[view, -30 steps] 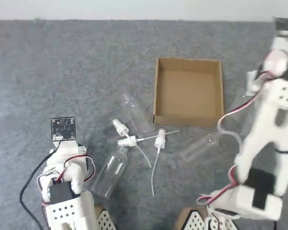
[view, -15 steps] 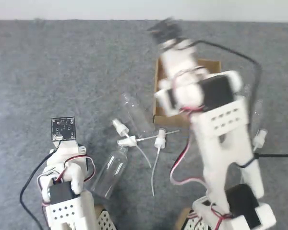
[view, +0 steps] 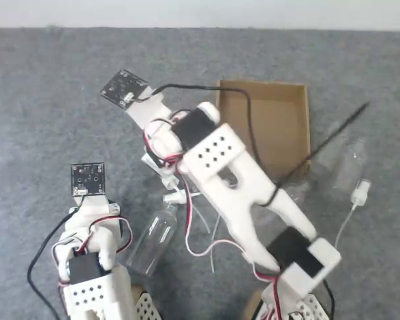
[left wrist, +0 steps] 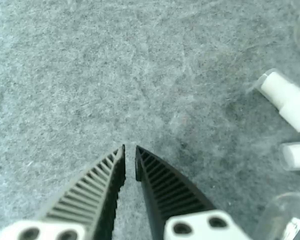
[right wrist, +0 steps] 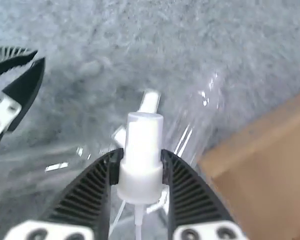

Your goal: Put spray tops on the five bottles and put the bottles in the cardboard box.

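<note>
My right gripper (right wrist: 139, 159) is shut on a white spray top (right wrist: 140, 145), one finger on each side of its collar, its tube pointing back toward the wrist. A clear bottle (right wrist: 190, 135) lies just beyond it. In the high view the right arm (view: 220, 167) stretches over the table's middle. Another spray top (view: 175, 198) lies beside it and a bottle (view: 153, 237) lies near the front. My left gripper (left wrist: 130, 150) is shut and holds nothing, low over the carpet. The cardboard box (view: 280, 120) is empty. A bottle (view: 352, 160) and a spray top (view: 361, 192) lie to its right.
Two spray tops (left wrist: 285, 97) lie on the grey carpet off to one side of the left gripper. A further bottle (view: 297, 193) is partly hidden by the right arm. The box corner (right wrist: 260, 170) is close beside the right gripper. The far left carpet is bare.
The right arm has swung from the table's right side across the box to the middle and now holds a spray top above the table. The left arm has kept still.
</note>
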Motion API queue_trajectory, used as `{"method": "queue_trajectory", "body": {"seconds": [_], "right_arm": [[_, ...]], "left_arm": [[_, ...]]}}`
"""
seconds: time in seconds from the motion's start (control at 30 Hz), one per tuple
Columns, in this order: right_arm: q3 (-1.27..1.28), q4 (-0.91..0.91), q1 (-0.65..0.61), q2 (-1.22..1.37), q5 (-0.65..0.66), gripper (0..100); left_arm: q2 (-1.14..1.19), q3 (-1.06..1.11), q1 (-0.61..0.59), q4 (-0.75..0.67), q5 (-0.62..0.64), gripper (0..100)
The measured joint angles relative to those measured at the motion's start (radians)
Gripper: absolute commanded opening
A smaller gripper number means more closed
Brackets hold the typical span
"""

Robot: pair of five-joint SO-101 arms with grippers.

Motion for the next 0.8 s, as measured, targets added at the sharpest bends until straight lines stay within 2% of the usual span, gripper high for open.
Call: {"method": "queue_trajectory", "body": {"seconds": [0.4, 0.63, 0.8], "right_arm": [[0.000, -0.180, 0.014, 0.239, 0.000, 1.7], [0.000, -0.204, 0.094, 0.308, 0.000, 1.7], [0.000, -0.204, 0.103, 0.310, 0.000, 1.7]], "left_arm": [[0.000, 0.000, 0.000, 0.000, 0.000, 3], [0.000, 0.000, 0.000, 0.000, 0.000, 3], [0.000, 0.000, 0.000, 0.000, 0.000, 3]]}}
